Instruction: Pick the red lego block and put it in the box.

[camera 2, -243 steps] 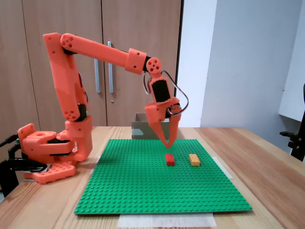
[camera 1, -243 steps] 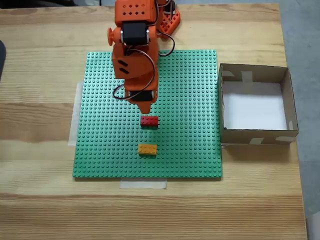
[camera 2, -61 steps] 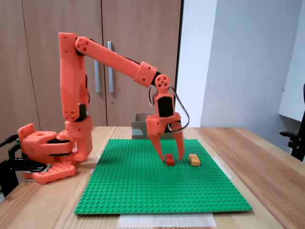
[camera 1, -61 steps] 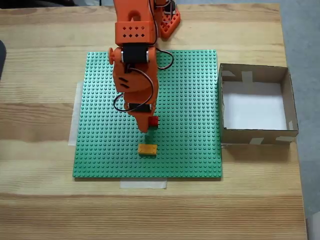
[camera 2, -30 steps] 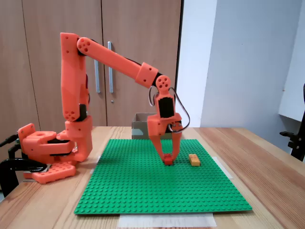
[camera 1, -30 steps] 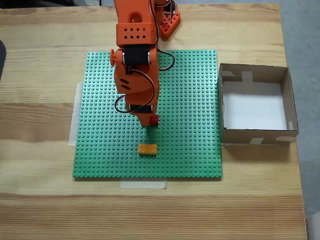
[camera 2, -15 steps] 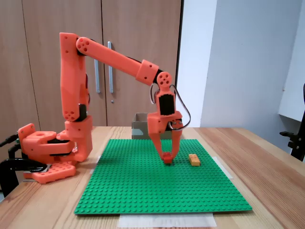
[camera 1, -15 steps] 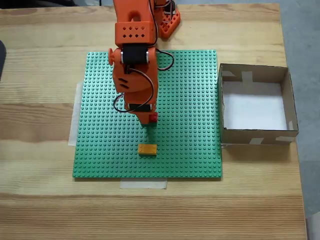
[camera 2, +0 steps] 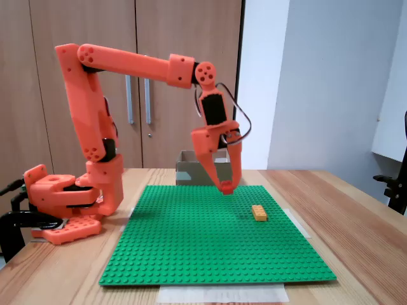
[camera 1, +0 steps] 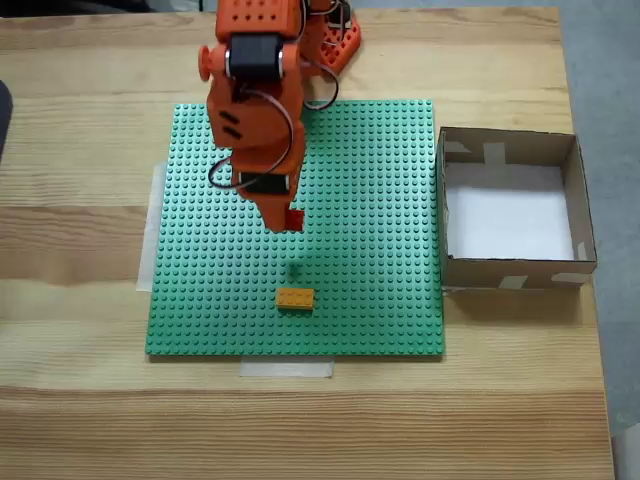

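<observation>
The red lego block point(camera 2: 226, 187) hangs in the air, pinched at the tips of my orange gripper point(camera 2: 226, 185), well above the green baseplate point(camera 2: 191, 241). From above, the red lego block point(camera 1: 294, 219) peeks out beside the gripper point(camera 1: 286, 222) over the middle of the baseplate point(camera 1: 380, 200). The box point(camera 1: 511, 208), brown cardboard with a white bottom, stands to the right of the baseplate in the fixed view from above. In the fixed view from the side, the box point(camera 2: 188, 173) shows behind the arm.
A yellow-orange brick point(camera 1: 294, 297) sits on the baseplate near its front edge; the side view shows this brick point(camera 2: 259, 212) to the right of the gripper. The arm's base point(camera 2: 63, 203) stands at the left of that view. Wooden table point(camera 1: 80, 400) surrounds the baseplate.
The gripper closed on the red block on the baseplate and has lifted it clear. The yellow-orange brick has not moved.
</observation>
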Controlling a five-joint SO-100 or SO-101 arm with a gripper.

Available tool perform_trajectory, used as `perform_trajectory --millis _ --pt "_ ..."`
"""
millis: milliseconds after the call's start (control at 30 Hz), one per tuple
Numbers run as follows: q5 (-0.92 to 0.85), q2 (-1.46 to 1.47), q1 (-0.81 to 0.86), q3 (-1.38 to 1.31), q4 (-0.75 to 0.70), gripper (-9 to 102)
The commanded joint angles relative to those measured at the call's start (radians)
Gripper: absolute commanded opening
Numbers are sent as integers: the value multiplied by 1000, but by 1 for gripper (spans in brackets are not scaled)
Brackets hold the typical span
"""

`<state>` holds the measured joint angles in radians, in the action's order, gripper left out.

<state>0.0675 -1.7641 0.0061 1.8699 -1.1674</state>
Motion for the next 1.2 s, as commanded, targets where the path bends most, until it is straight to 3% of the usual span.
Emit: perform_trajectory --millis 0,800,1167 --pt "12 -69 -9 -35 -26 -1" --pt "34 -324 -351 -132 -184 -1" --pt "32 -347 -488 -138 -172 -1"
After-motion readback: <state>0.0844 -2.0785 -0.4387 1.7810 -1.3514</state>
